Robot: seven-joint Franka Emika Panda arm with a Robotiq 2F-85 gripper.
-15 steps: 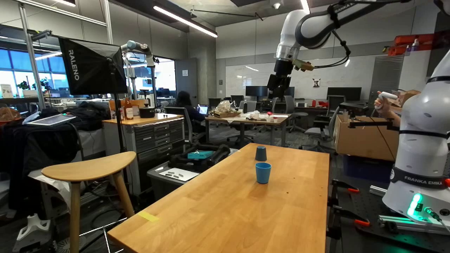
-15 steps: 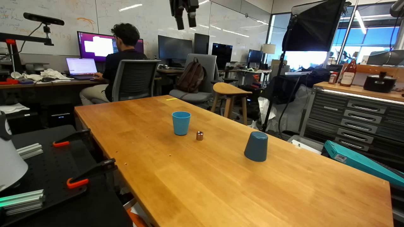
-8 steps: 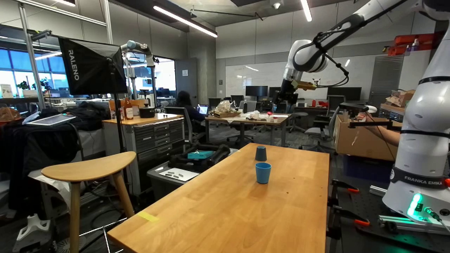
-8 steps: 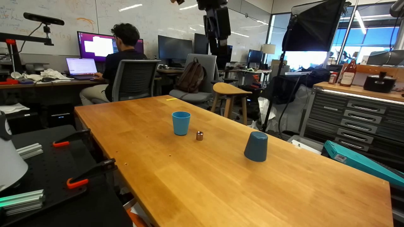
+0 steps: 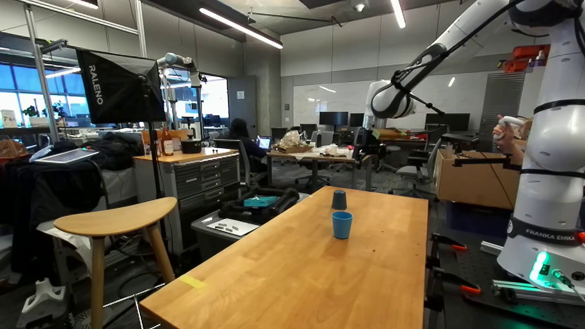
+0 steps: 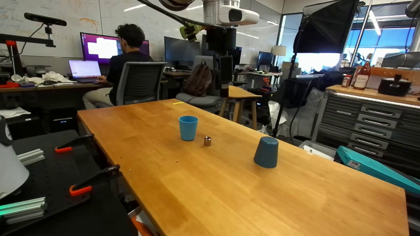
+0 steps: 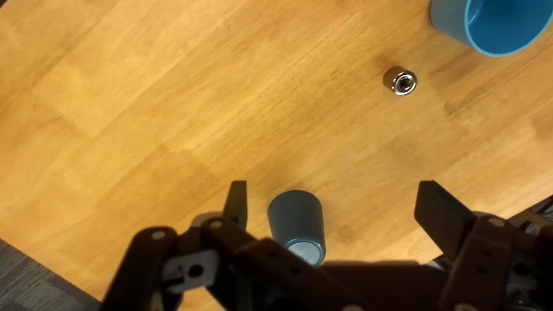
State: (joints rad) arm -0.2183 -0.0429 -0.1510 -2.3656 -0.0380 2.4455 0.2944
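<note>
In an exterior view, an inverted, tapered, dark blue-grey, plastic-looking cup is seen beyond an upright, light-blue, plastic-looking cup. In the wrist view, the former is shown untouched, past the spread, empty gripper. Presumably light, stiff and slippery, it is best gripped low across its walls.

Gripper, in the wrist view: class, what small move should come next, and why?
Perhaps a slight sideways shift to centre the gripper over the upturned dark cup: the wrist view shows the jaws open, holding nothing, with the cup framed between them but nearer the one at picture left.
</note>
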